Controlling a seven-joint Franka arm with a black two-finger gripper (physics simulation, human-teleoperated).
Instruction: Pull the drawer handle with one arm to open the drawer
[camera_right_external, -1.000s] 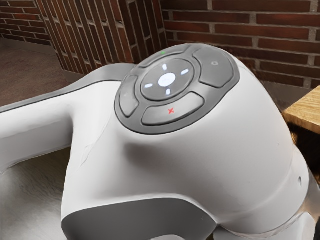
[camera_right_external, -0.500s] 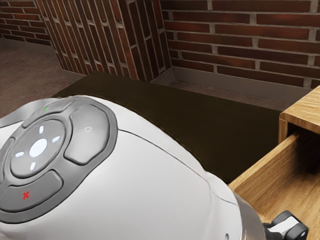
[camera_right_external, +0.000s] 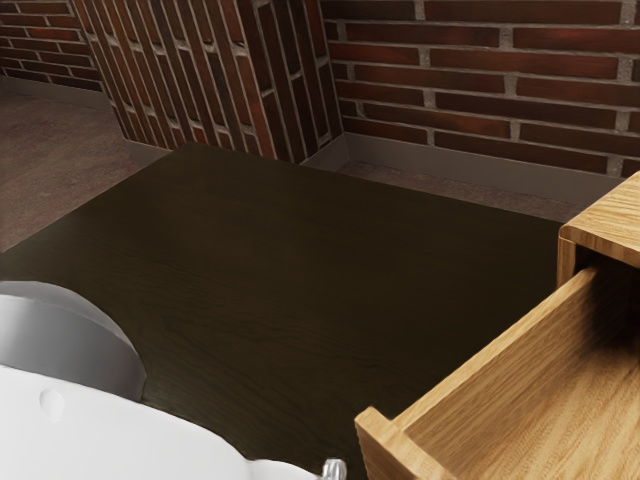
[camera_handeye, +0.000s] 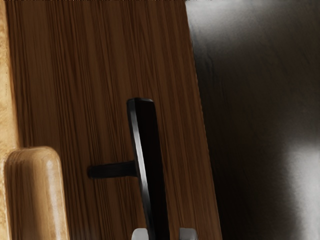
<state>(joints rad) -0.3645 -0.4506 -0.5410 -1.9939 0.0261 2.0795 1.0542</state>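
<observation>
The drawer stands well open at the exterior view's lower right, over the desk. Low in the wrist view, the pincer is closed narrowly on the black handle, a tip each side. Pull straight out along the slides, without twisting, lest the bar slip free.

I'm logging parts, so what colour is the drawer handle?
The handle is black, against the brown drawer front; the wrist view shows it best.
</observation>
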